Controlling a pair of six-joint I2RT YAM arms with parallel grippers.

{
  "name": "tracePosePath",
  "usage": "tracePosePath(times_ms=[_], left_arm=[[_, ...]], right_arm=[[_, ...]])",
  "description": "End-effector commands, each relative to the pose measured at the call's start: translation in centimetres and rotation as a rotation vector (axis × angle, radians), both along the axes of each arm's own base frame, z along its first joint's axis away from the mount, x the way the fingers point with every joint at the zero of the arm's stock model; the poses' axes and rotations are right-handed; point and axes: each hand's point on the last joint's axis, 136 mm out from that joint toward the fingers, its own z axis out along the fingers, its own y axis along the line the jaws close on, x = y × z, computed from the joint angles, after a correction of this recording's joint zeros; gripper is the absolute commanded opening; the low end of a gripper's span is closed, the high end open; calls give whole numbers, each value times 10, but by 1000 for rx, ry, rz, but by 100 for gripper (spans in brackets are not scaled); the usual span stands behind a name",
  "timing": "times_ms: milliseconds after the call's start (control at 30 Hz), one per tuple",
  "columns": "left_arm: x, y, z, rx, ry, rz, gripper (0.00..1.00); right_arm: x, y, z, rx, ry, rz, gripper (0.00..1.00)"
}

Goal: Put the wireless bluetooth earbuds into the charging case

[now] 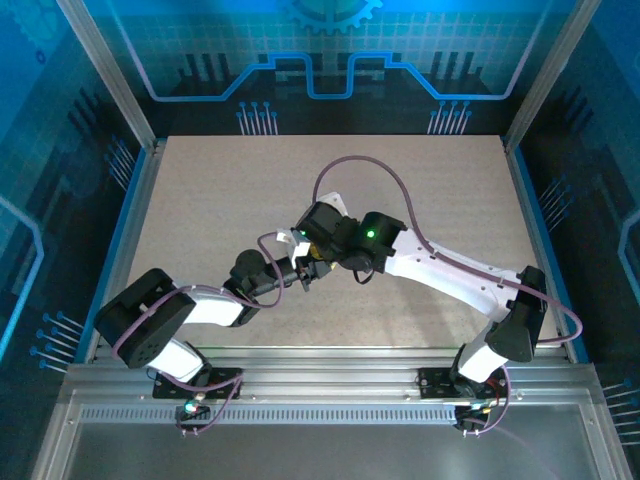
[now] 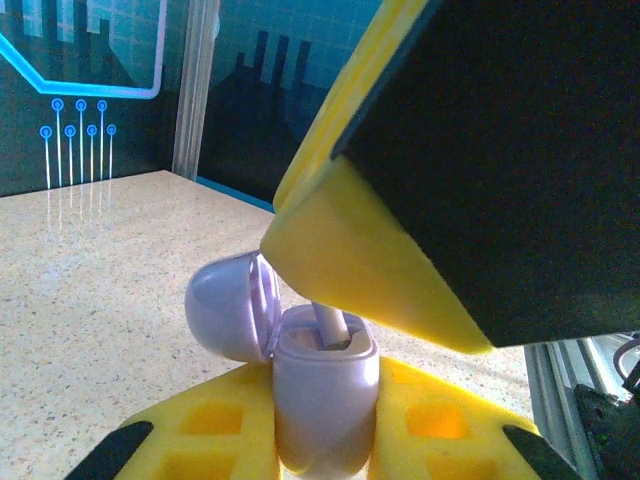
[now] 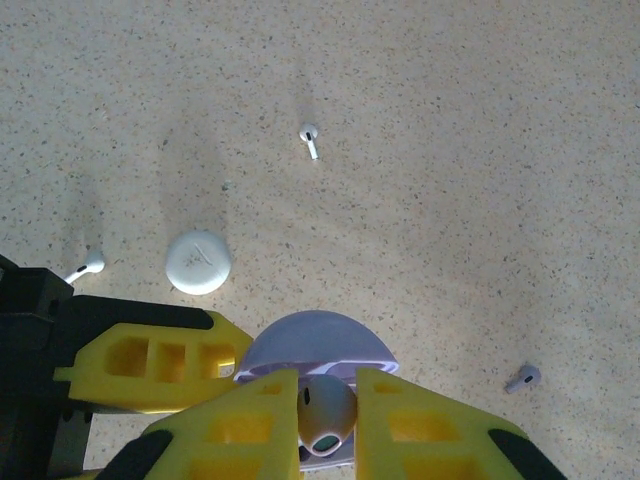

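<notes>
The charging case (image 2: 325, 400) is a pale lilac-white flip-lid shell held upright, my left gripper (image 2: 325, 425) shut on its body. Its lid (image 2: 232, 305) hangs open to the left. My right gripper (image 3: 327, 420) is shut on a white earbud (image 3: 327, 412) directly above the case. The earbud's stem (image 2: 332, 327) reaches down into the case's opening. From the right wrist view the open lid (image 3: 315, 340) shows just beyond my fingers. Both grippers meet at mid-table, left gripper (image 1: 290, 273) against right gripper (image 1: 312, 262).
On the speckled tabletop lie a round white puck (image 3: 198, 262), a loose white earbud (image 3: 309, 140) farther off, another white earbud (image 3: 85, 267) at the left, and a small grey one (image 3: 522, 378) at the right. Blue walls ring the table (image 1: 200, 200).
</notes>
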Motion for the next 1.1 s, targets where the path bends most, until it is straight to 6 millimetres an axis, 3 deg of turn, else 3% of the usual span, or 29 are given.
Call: tracePosePath(times_ms=[0,167,733,1067], left_arm=[[-5,1,30,-74,-57,-16,20],[-4,3,32,-83,-58,-5,21],[0,4,32,-57,-88,19,20],[0,9,37,-27,-126,49,20]], right_arm=[[4,-6,5,-11,-28,-20,17],[2,-4,8,0,-28,1,17],[-20,10,-16,21,54,27,17],[-24,10,-8,-18,-49,26,17]])
